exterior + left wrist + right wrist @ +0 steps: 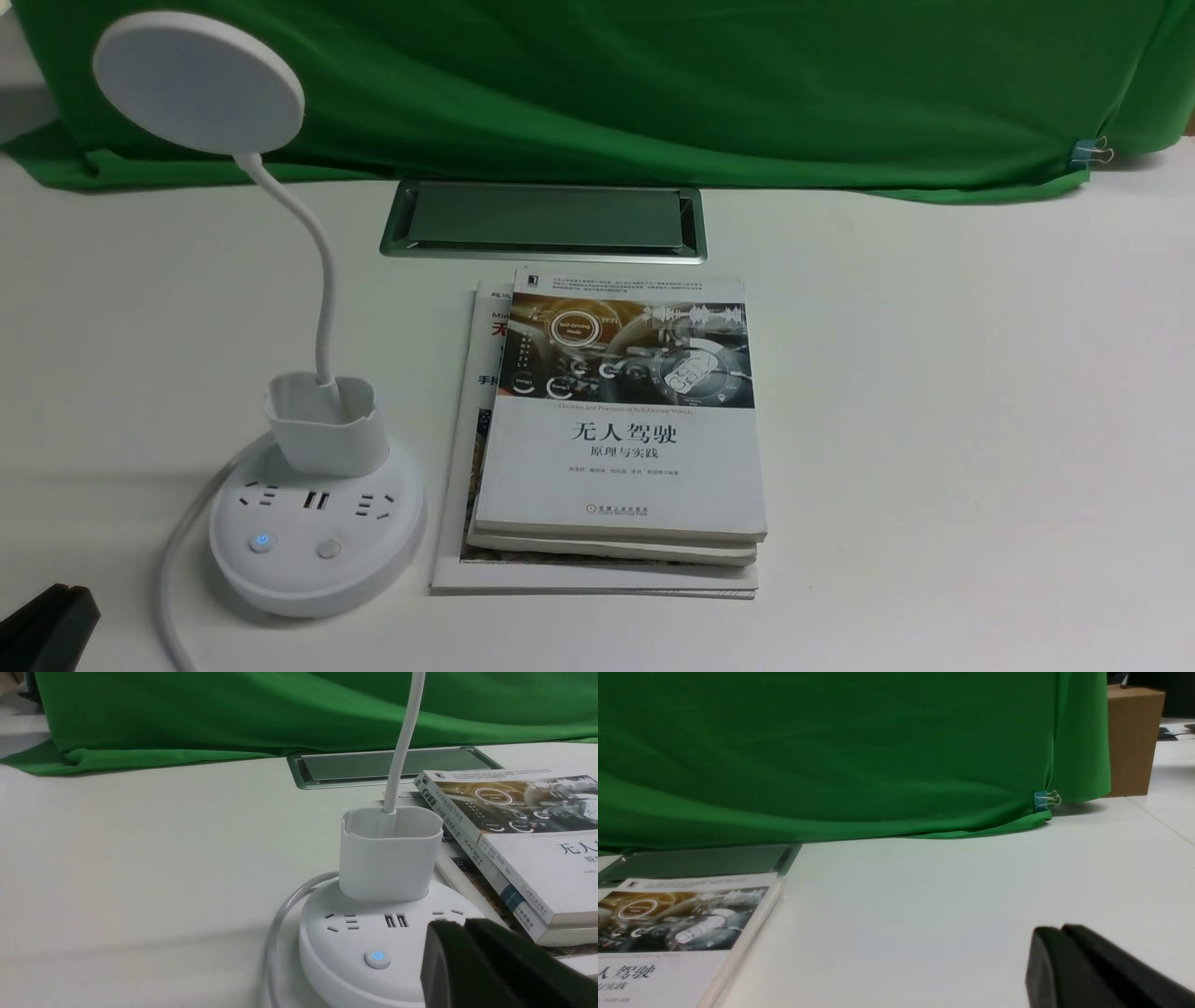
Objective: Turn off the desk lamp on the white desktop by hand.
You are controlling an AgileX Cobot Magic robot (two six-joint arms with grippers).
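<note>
The white desk lamp stands at the left of the white desktop [934,420]. Its disc head [198,82] is up at the far left, and its thin neck runs down to a small cup [327,425] on the round socket base [316,569]. The base has a blue-lit button [262,541] and a plain button [329,548]. My left gripper [67,592] is shut and empty, low at the front left, apart from the base. In the left wrist view its tip [462,925] overlaps the base [345,947] next to the lit button [377,957]. My right gripper [1059,930] is shut and empty over bare desktop.
A stack of books [621,448] lies just right of the lamp base. A silver-framed grey hatch [543,219] sits behind them. Green cloth [653,84] covers the back, held by a binder clip [1088,152]. The lamp's white cord [173,579] loops left of the base. A cardboard box [1132,737] stands far right.
</note>
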